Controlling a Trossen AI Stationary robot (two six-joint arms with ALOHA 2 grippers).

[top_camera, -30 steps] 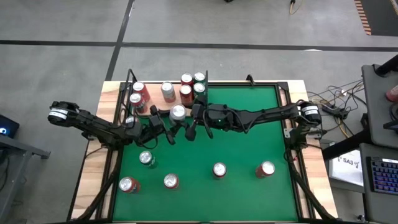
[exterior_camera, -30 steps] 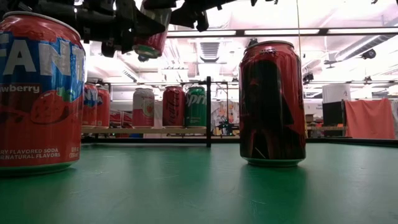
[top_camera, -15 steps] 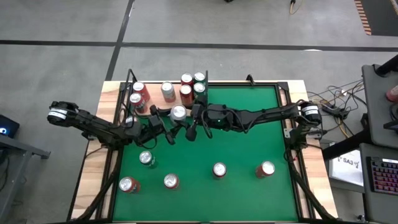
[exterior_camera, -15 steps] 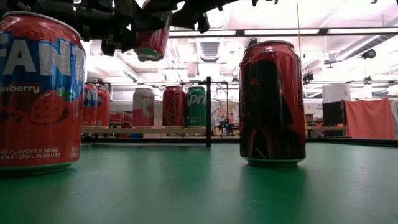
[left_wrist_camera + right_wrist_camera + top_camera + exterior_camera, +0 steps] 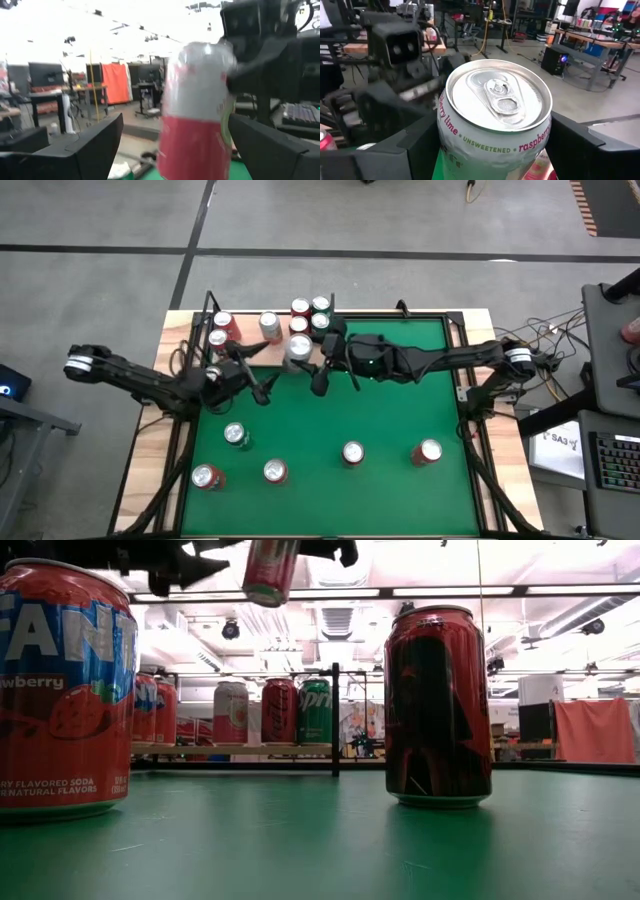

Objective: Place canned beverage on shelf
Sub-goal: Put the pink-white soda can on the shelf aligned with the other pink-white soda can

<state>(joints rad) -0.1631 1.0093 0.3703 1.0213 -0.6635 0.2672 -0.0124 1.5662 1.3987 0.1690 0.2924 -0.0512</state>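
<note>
Right hand (image 5: 305, 365) grips a raspberry can (image 5: 298, 350), red below and pale above, its fingers set about a can's width apart on the sides, and holds it in the air near the table's far edge, just in front of the shelf (image 5: 250, 352) that fills the far left corner. Seen from the right wrist, the can (image 5: 495, 125) sits upright between the dark fingers with its pull-tab top facing the camera. Left hand (image 5: 262, 385) hangs spread wide and empty just beside it, over the green felt toward the table's left edge. On the shelf stand several cans (image 5: 278, 711) in a row, red ones and two green ones (image 5: 314, 711), and the bare wood seems to lie on the near part of the panel. To finish the step well, I would carry the can level over a free patch, clear of the black rods (image 5: 335, 720) and the standing cans, lower it straight until the base rests flat, then release and lift away upward. A tilted set-down or a sideways pull could knock over its neighbours. Five more cans (image 5: 352, 452) wait along the table's near edge.
</note>
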